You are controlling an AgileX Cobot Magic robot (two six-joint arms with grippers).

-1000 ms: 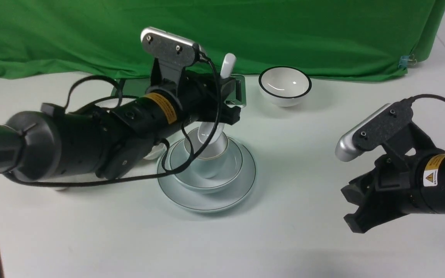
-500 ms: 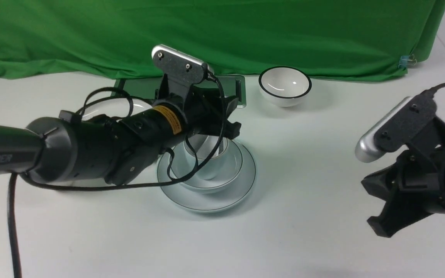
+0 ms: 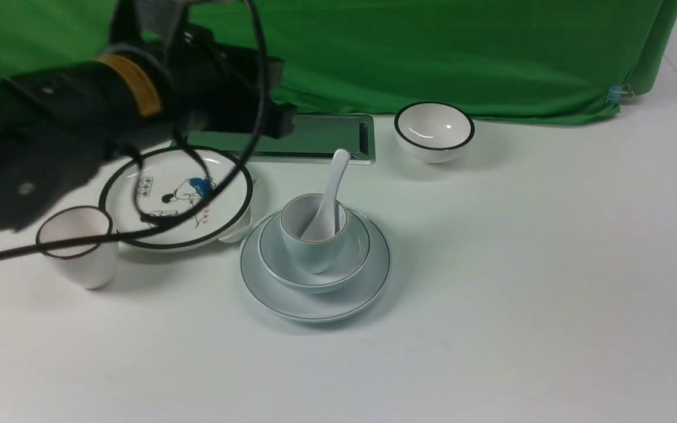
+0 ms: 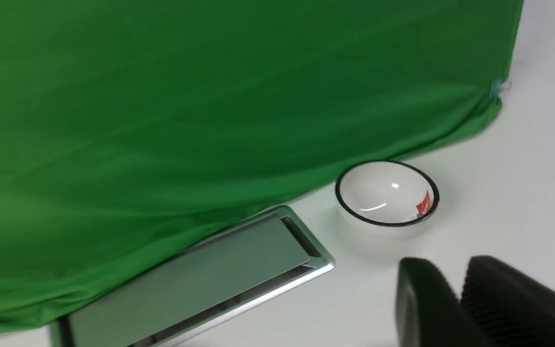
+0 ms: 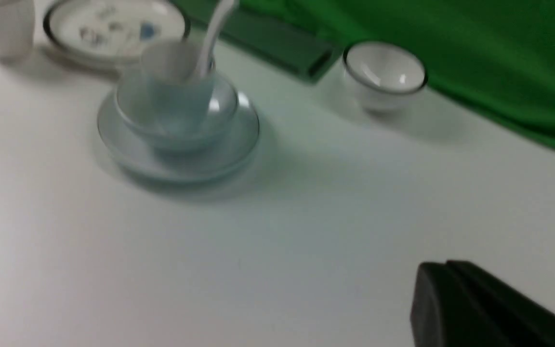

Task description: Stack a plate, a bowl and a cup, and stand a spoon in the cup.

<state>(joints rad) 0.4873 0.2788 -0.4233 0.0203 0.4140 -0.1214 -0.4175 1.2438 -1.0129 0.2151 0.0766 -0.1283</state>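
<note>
In the front view the pale blue plate (image 3: 315, 301) lies mid-table with the bowl (image 3: 353, 258) on it and the cup (image 3: 310, 251) in the bowl. The white spoon (image 3: 331, 182) stands in the cup, handle leaning up and back. My left gripper (image 3: 277, 117) hangs blurred high at the back left, away from the stack; in the left wrist view its fingers (image 4: 422, 299) are slightly apart with nothing between them. My right gripper (image 5: 439, 267) is shut and empty, out of the front view. From the right wrist the stack shows far off: plate (image 5: 128, 152), cup (image 5: 176, 99), spoon (image 5: 212, 33).
A white plate with cartoon figures (image 3: 174, 197) and a white cup (image 3: 77, 247) sit left of the stack. A black-rimmed white bowl (image 3: 432, 130) stands at the back right. A metal hatch (image 3: 321, 138) lies by the green cloth (image 3: 432, 53).
My left gripper let go of the spoon, which now stands in the cup, and rose back to the upper left. My right arm drew back out of the front view.
</note>
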